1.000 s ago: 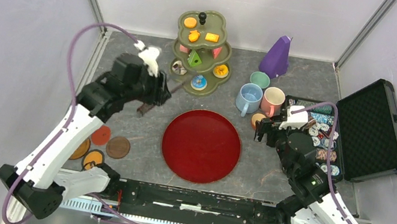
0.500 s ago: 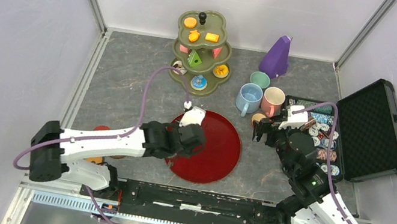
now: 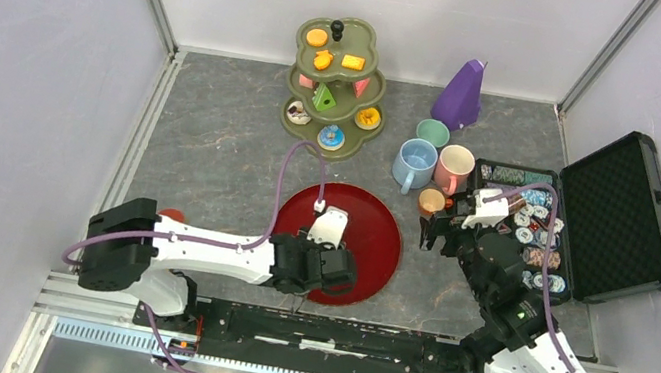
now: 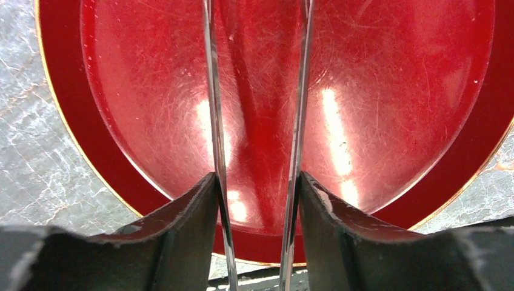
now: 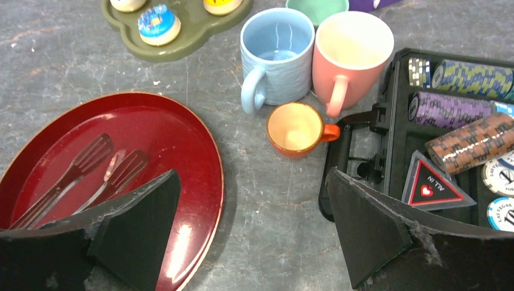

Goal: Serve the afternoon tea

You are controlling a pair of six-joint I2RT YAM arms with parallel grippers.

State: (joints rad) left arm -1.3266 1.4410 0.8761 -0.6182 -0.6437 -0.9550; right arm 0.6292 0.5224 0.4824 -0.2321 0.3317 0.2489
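Observation:
My left gripper hovers over the near edge of the red plate, shut on a pair of metal tongs. Its fingers press on the outside of the two thin arms. The tongs' fork-like tips hang over the plate, which holds no food. My right gripper stands open above the table between the plate and the case, just short of the small orange cup. Blue mug, pink mug and green mug stand behind the cup. The green tiered stand carries donuts, biscuits and cake slices.
A purple metronome stands at the back right. An open black case with poker chips lies right of the mugs, close to my right gripper. Metal frame rails border the table.
My left arm has swung from beside the tiered stand down to the plate's near edge, carrying the tongs. The right gripper has hardly moved.

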